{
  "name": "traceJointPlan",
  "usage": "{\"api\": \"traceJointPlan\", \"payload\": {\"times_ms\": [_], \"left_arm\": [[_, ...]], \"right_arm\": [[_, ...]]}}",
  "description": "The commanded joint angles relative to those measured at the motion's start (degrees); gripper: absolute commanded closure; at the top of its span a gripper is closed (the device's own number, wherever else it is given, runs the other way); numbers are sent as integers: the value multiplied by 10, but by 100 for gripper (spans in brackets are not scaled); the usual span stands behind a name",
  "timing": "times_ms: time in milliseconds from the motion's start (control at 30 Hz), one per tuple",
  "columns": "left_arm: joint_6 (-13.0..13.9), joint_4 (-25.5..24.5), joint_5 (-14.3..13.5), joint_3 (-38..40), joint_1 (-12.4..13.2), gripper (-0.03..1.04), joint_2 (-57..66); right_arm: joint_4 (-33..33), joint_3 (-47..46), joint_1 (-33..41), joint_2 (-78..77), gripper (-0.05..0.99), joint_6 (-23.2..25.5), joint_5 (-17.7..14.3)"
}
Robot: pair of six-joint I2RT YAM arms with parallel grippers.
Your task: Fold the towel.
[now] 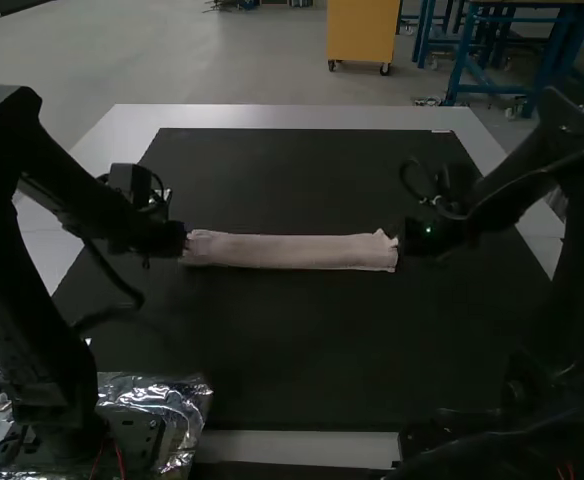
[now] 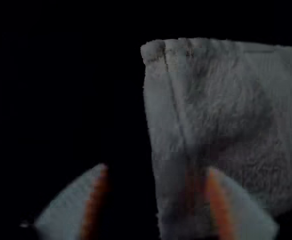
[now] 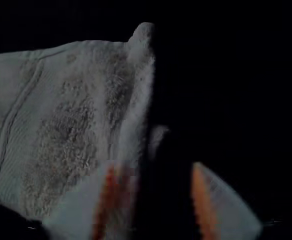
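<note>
The pale towel (image 1: 290, 251) lies as a narrow folded strip running across the dark mat. At its one end is my left gripper (image 1: 180, 240), and at the other end my right gripper (image 1: 408, 237). In the left wrist view the left gripper (image 2: 157, 172) is open, one finger over the hemmed end of the towel (image 2: 221, 100) and the other over the dark mat. The right wrist view has the right gripper (image 3: 153, 167) open too, its fingers either side of the strip's end edge, near the towel's (image 3: 81, 110) small protruding corner.
A black mat (image 1: 292, 350) covers most of the light table (image 1: 282, 117). Crinkled silver foil (image 1: 177, 405) lies at the near left, around the left arm's base.
</note>
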State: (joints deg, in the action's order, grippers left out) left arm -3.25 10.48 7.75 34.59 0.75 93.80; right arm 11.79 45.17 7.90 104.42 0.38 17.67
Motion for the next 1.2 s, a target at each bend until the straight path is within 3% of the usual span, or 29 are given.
{"api": "traceJointPlan", "payload": {"times_ms": [0,67,367,1000,1100,1167], "left_arm": [[3,13,19,-3,8,3,-12],[-5,20,38,0,11,3,-13],[-39,10,57,57,56,4,-15],[-34,-19,57,78,57,4,-33],[-33,-19,56,78,57,4,-36],[-33,-19,56,77,57,4,-36]], "right_arm": [[8,2,-7,-20,10,-9,-8],[8,8,-4,-28,3,-9,-7],[13,29,10,-35,3,-6,-16],[29,22,49,32,3,-8,-43],[28,19,55,48,14,-10,-42],[28,11,57,55,49,-9,-28]]}}
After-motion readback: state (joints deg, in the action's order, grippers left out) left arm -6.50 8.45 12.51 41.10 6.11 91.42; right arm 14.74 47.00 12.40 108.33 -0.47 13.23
